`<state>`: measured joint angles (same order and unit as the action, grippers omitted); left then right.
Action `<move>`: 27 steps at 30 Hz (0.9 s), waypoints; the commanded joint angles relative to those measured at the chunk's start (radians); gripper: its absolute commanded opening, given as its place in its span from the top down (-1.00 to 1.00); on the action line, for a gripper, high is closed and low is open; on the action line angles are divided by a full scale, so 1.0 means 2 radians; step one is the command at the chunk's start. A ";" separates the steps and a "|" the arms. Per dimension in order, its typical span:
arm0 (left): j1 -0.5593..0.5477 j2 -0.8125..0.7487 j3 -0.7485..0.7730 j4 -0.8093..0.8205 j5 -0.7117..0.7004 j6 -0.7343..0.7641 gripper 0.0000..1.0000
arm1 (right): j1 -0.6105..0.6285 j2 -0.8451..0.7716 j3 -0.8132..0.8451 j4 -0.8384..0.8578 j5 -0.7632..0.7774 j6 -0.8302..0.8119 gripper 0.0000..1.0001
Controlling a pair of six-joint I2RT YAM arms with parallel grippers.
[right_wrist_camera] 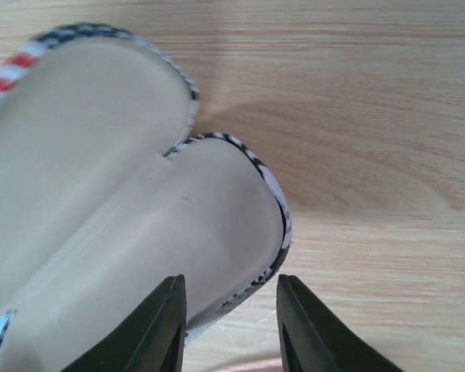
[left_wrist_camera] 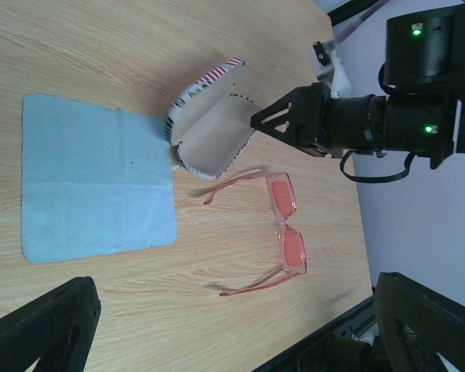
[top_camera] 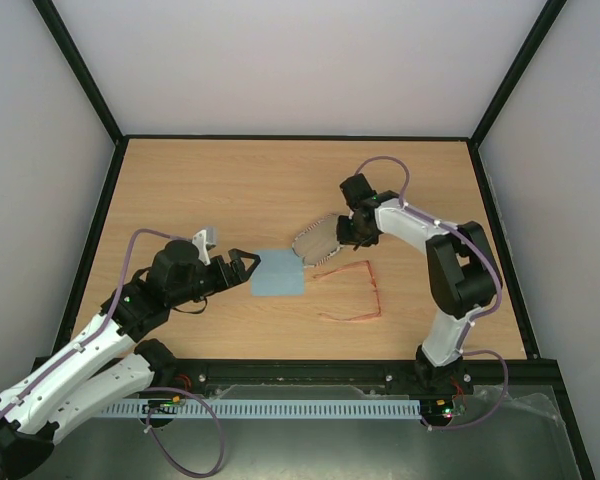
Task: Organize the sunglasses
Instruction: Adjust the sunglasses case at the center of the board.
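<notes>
On the light wooden counter [top_camera: 200, 190] there is one pair of thin reddish-orange wire-like sunglasses [left_wrist_camera: 281, 225], one oval flag-patterned case [left_wrist_camera: 213, 132] lying open with its beige lining showing, and one light blue square cloth [left_wrist_camera: 93, 182]; two arms work over them. The left arm stretches low from its base toward the middle of the counter, and the left arm's fingers [left_wrist_camera: 54, 325] are spread wide with nothing between them, their tips at the cloth's left edge. The right arm rises from its base, bends at the elbow and reaches back and left to the case; the right arm's fingers [right_wrist_camera: 159, 325] stand partly parted astride the rim of one case half, and whether they pinch it cannot be told. The sunglasses rest on the counter just right of the cloth and on the near side of the case, apart from both arms. Their frame is slim, the two lenses tinted pinkish and see-through, and both long slender arms are unfolded, pointing toward the cloth, one tip just beside the case.
</notes>
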<state>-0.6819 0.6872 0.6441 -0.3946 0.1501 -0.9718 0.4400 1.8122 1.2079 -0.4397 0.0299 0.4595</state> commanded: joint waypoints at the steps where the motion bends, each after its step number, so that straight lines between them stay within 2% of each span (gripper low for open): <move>1: 0.003 -0.002 0.006 0.008 0.006 0.005 -0.98 | 0.004 -0.042 -0.009 -0.013 -0.019 0.004 0.27; 7: 0.003 -0.001 0.004 0.009 0.006 0.004 -0.98 | 0.004 -0.056 0.028 -0.023 0.021 -0.034 0.22; 13: 0.002 -0.009 0.007 0.000 0.001 0.002 -0.98 | 0.003 0.010 0.079 -0.038 0.037 -0.075 0.31; 22: 0.003 -0.019 0.007 -0.014 -0.008 0.000 -0.99 | 0.002 0.027 0.042 -0.009 0.031 -0.054 0.32; 27: 0.003 -0.012 0.006 -0.007 -0.003 0.002 -0.99 | -0.002 0.041 0.036 0.000 0.054 -0.038 0.32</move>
<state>-0.6819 0.6563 0.6441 -0.4030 0.1406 -0.9722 0.4442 1.8782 1.2930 -0.4419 0.0990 0.3515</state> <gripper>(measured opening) 0.994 0.342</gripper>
